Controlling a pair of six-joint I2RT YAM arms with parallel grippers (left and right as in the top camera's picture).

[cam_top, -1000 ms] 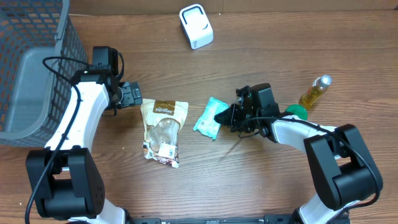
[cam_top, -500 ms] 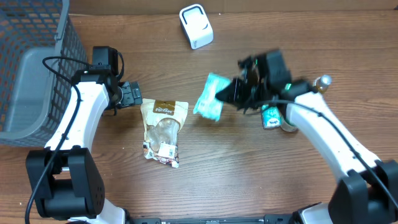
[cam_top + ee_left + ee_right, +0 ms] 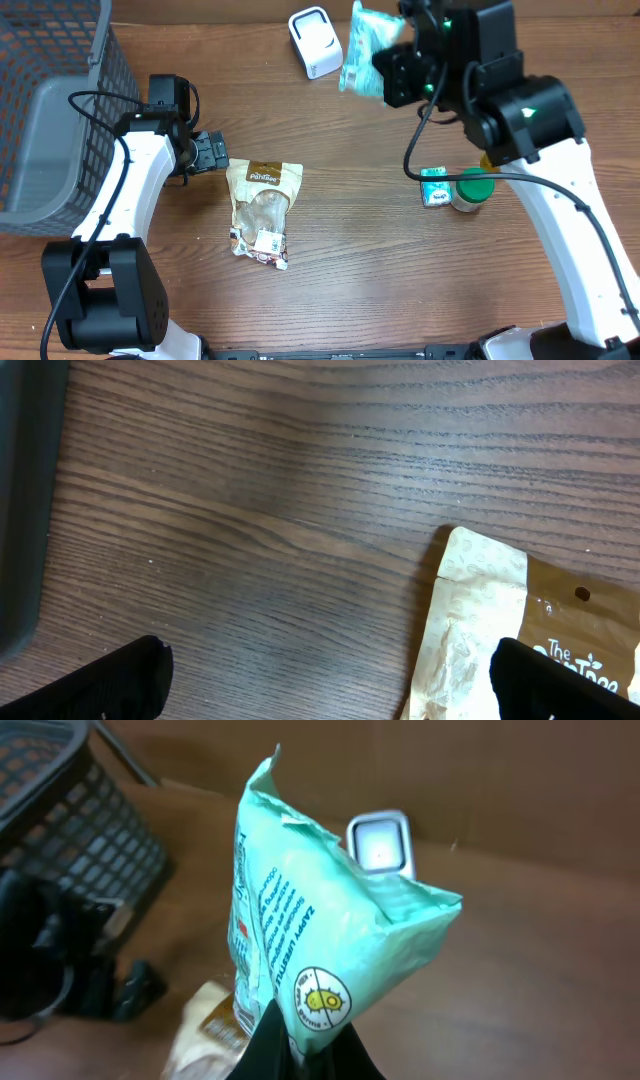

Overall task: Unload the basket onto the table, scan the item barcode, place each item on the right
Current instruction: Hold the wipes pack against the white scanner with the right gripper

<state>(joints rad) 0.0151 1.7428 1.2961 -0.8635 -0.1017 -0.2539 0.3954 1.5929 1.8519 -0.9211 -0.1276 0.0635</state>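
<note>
My right gripper (image 3: 392, 58) is shut on a mint-green packet (image 3: 364, 50), held high above the table just right of the white barcode scanner (image 3: 315, 42). In the right wrist view the packet (image 3: 320, 920) stands upright between my closed fingers (image 3: 272, 1045), and the scanner (image 3: 381, 844) shows behind it. My left gripper (image 3: 210, 153) rests open just left of a tan snack pouch (image 3: 262, 210). The left wrist view shows that pouch's top corner (image 3: 490, 620) by my right fingertip (image 3: 570, 680), with bare wood between the fingers.
A grey mesh basket (image 3: 50, 110) fills the far left. A small green carton (image 3: 434, 187) and a green-capped jar (image 3: 470, 190) sit at the right, beside a yellow bottle (image 3: 489, 157) partly hidden under the right arm.
The right arm has lifted the green packet off the table and carried it up toward the scanner. The carton and jar it covered now show. The left arm has not moved.
</note>
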